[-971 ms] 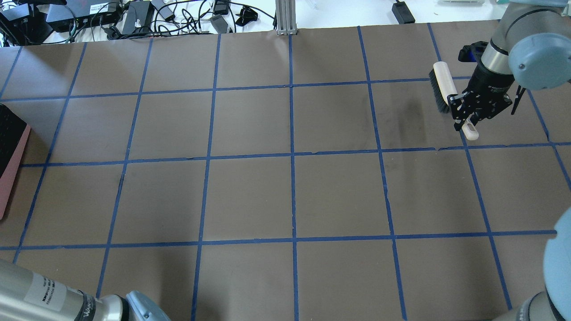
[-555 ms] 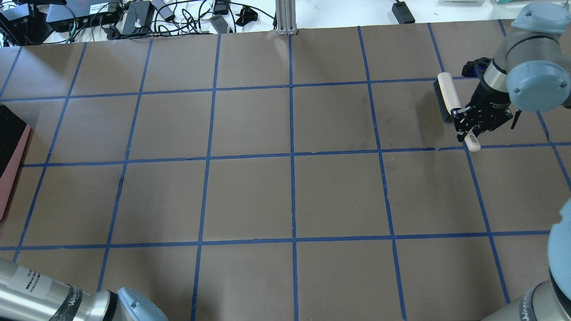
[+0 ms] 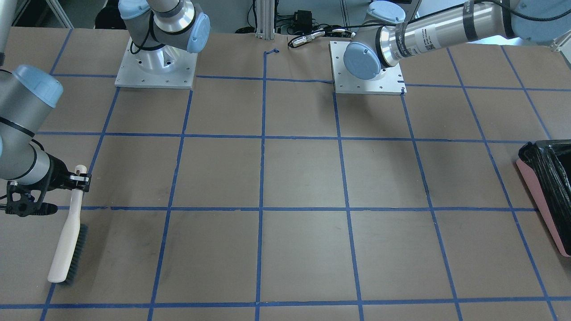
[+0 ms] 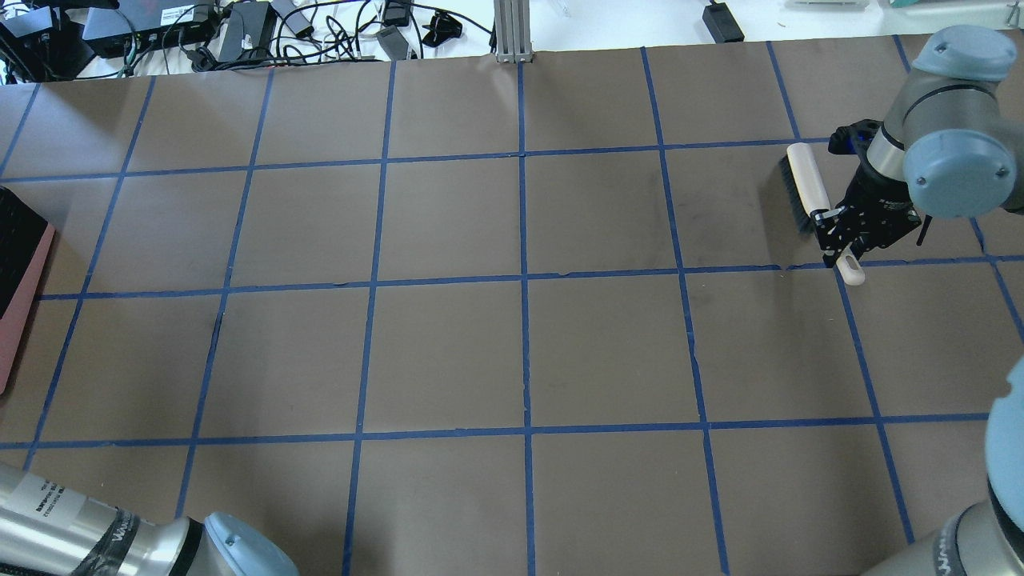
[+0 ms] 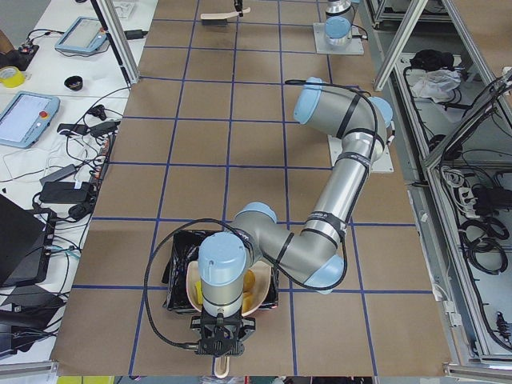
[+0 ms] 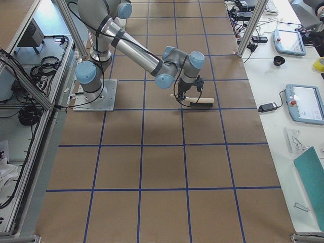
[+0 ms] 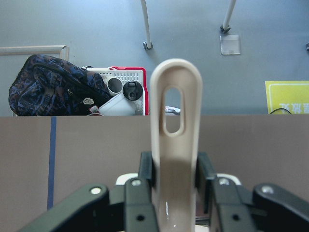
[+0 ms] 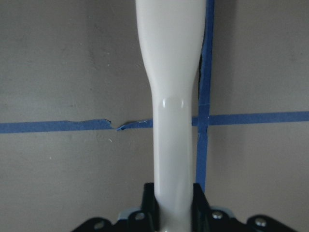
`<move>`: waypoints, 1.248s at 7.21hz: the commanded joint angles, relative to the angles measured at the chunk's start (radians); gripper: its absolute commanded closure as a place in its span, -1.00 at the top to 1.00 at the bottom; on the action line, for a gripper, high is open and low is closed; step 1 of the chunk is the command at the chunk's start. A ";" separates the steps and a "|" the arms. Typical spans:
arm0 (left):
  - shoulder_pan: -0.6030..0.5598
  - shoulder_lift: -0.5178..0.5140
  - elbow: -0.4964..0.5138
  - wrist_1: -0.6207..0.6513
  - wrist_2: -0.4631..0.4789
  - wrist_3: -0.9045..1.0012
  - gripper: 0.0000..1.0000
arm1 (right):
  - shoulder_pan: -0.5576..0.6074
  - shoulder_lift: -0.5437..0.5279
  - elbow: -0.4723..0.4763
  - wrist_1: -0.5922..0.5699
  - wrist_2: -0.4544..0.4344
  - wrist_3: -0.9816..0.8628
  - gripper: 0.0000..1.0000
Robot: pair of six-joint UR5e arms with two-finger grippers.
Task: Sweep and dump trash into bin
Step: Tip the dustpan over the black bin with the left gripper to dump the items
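Observation:
My left gripper (image 7: pixel 174 193) is shut on the beige dustpan's handle (image 7: pixel 174 145). In the exterior left view it holds the dustpan (image 5: pixel 192 284) tilted over the bin (image 5: pixel 178 268), which is pink-sided with a black bag. Several yellow-orange trash pieces show in the pan. The bin also shows in the front-facing view (image 3: pixel 548 187) and at the overhead view's left edge (image 4: pixel 20 272). My right gripper (image 4: pixel 836 232) is shut on the cream handle of a hand brush (image 4: pixel 802 186), far from the bin. The brush (image 3: pixel 67 240) lies low, bristles at the table.
Brown table (image 4: pixel 520 352) with a blue tape grid. Cables and power bricks (image 4: pixel 240 32) lie beyond its far edge. Both arm bases (image 3: pixel 156 67) stand on plates at the robot's side. A bag and a red crate (image 7: pixel 96 94) are on the floor beyond the table end.
My right gripper has moved toward the robot with the brush and come lower. The left arm's elbow has shifted slightly.

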 commanded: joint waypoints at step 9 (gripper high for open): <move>-0.137 -0.013 -0.131 0.383 0.237 0.021 -1.00 | -0.002 0.000 0.001 -0.029 0.012 -0.004 0.13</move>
